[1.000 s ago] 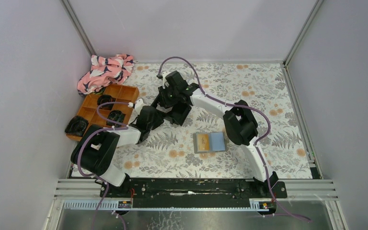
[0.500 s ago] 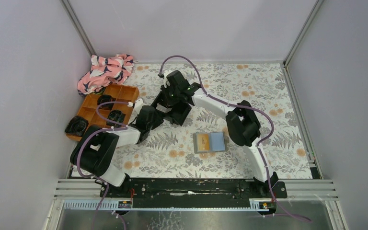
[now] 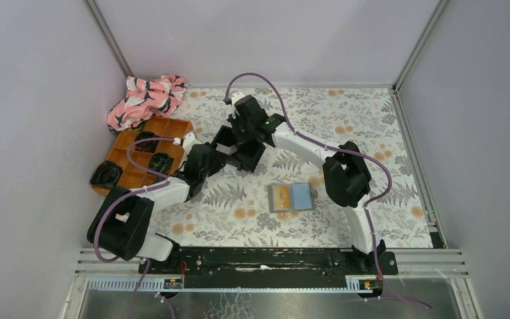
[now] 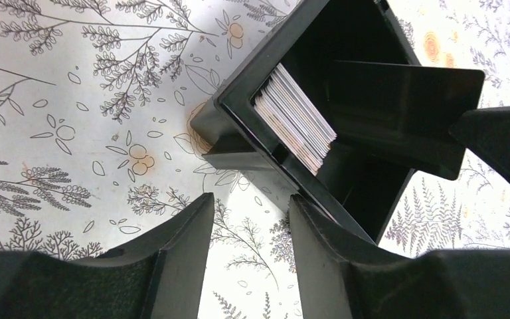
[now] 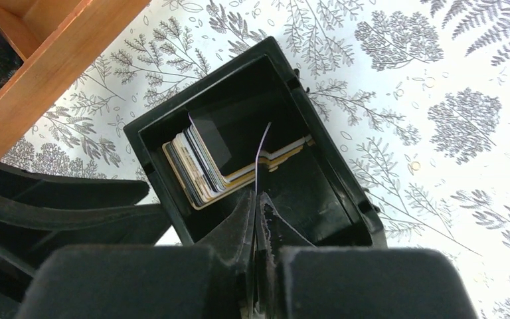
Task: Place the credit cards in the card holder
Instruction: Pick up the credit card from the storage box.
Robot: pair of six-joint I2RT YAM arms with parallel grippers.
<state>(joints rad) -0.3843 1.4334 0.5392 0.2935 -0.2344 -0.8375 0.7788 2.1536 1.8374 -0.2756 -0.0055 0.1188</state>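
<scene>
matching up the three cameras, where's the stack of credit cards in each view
top external: near the centre, a pale block in the black tray, between the grippers
left wrist: upper centre, stack of credit cards inside the black tray
right wrist: left of centre, in the tray's left part
shared landmark: the black tray, both wrist views

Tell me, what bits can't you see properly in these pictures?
- Top view: the black square plastic tray is partly hidden by the grippers; its cards show only as a pale block.
- Right wrist view: the thin pale card pinched in the right gripper is edge-on, face hidden.
- Left wrist view: the stack of cards shows edges only, too fine to count.
- Top view: the open grey folding card holder is too small to read the cards inside.
</scene>
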